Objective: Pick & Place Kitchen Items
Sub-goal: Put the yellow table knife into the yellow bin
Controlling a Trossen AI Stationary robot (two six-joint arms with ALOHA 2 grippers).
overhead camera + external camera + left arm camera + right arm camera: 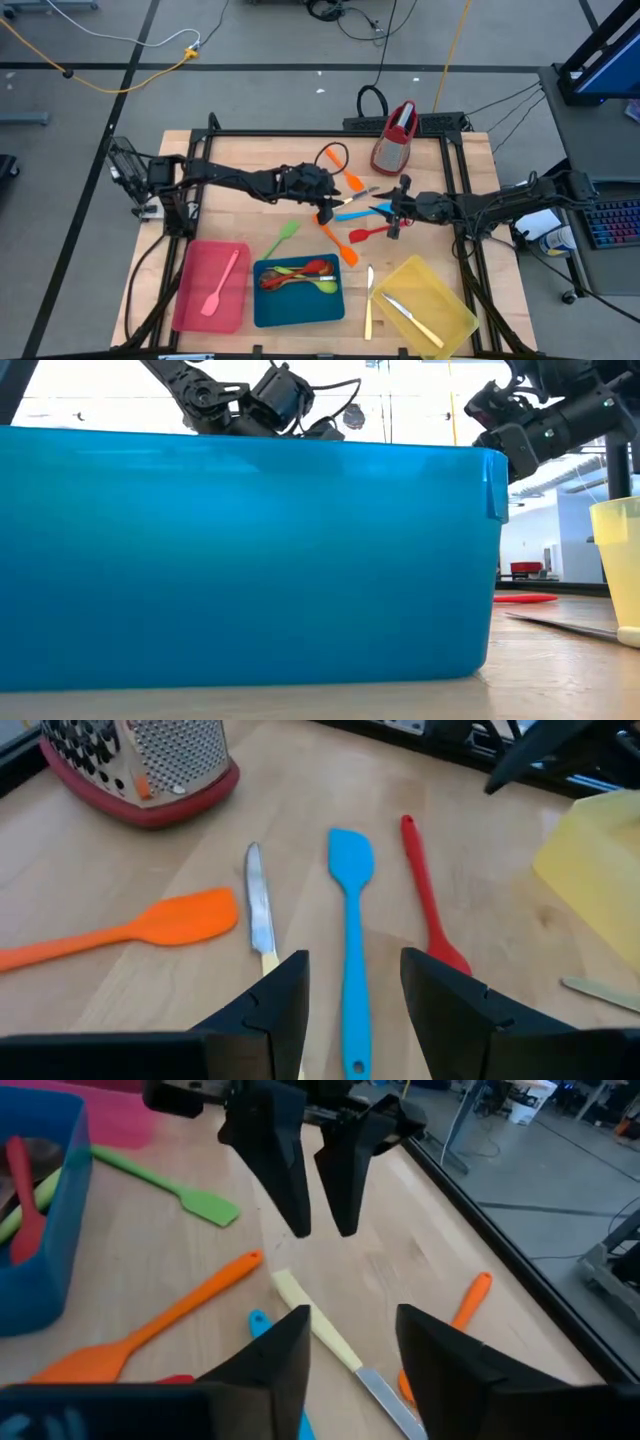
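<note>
**Utensils sorted by tray as two arms meet over the last loose pieces**

Spatulas, spoons and knives lie partly sorted on the pale wooden table [230,165]. The flat red tray [190,300] carries a pink silicone spatula [220,285], the deep blue tray [298,310] holds red and green spoons [300,276], and the translucent yellow tray [450,325] takes a cream-handled knife [412,318], which suggests one kind of utensil per tray. A second cream knife [368,300] rests on the wood between the blue and yellow trays.

The left gripper [350,995] hangs with its fingers parted over the handle of a slim blue silicone spatula [350,910], seemingly lined up to pinch it. Just beside that lie a steel-bladed knife [258,910], an orange spatula [150,928] and a red spatula [425,885]. The right gripper [345,1355] faces it from close by, fingers likewise apart and holding nothing. A green spatula [170,1188] lies nearer the blue tray. The red-based metal grater [395,140] stands upright at the far edge, apart from the sorting.

No brand, label or writing can be read.
</note>
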